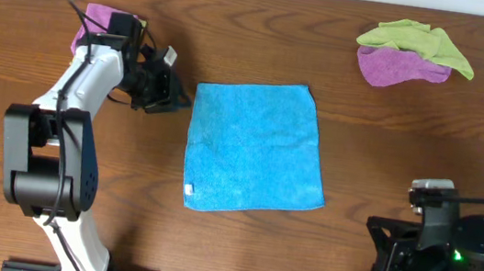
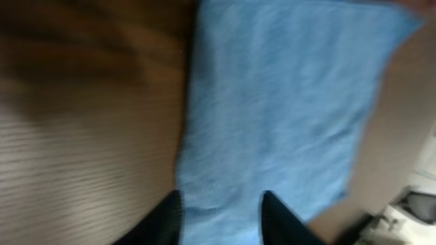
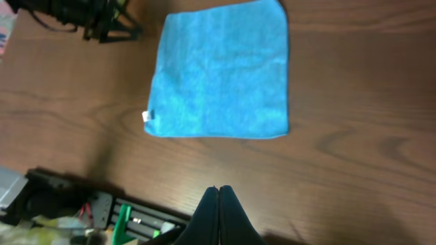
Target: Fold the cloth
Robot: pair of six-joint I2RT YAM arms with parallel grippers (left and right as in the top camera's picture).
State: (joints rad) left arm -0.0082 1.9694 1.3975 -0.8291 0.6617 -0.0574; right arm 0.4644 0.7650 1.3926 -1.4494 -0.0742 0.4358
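Note:
The sky-blue cloth [image 1: 254,146] lies flat and spread out in the middle of the wooden table, its small white tag [image 1: 188,190] at the near left corner. It also shows in the left wrist view [image 2: 279,116] and the right wrist view [image 3: 221,71]. My left gripper [image 1: 180,97] is open and empty, at the cloth's far left corner; its fingers [image 2: 221,211] are in the air just beside the cloth's edge. My right gripper [image 3: 219,197] is shut and empty, held over bare table near the front right, well away from the cloth.
A lime-green cloth [image 1: 417,41] lies bunched on a purple cloth [image 1: 396,67] at the far right. Another purple cloth [image 1: 99,18] lies at the far left behind the left arm. The right arm's wrist and gripper fill the front right corner.

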